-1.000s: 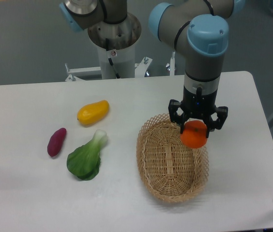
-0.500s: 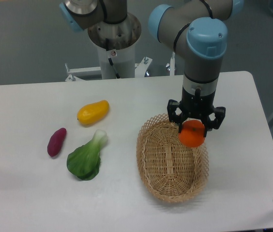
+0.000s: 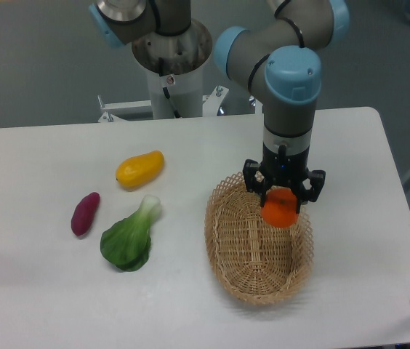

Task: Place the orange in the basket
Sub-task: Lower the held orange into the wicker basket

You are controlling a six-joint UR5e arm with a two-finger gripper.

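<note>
My gripper [image 3: 280,201] is shut on the orange [image 3: 280,209], a small round bright-orange fruit, and holds it above the far right part of the basket [image 3: 243,283]. The basket is an oval tan wicker one with a looped rim, lying on the white table right of centre. Its inside holds nothing. The orange hangs over the basket's opening, just inside the right rim. The gripper's fingers hide the top of the orange.
A yellow-orange mango-like fruit [image 3: 139,168], a purple sweet potato [image 3: 85,213] and a green bok choy [image 3: 130,236] lie on the table left of the basket. The robot base [image 3: 172,65] stands behind the table's far edge.
The gripper has carried the orange to the left, from over the basket's right rim to further over its opening. The basket and other items have not moved.
</note>
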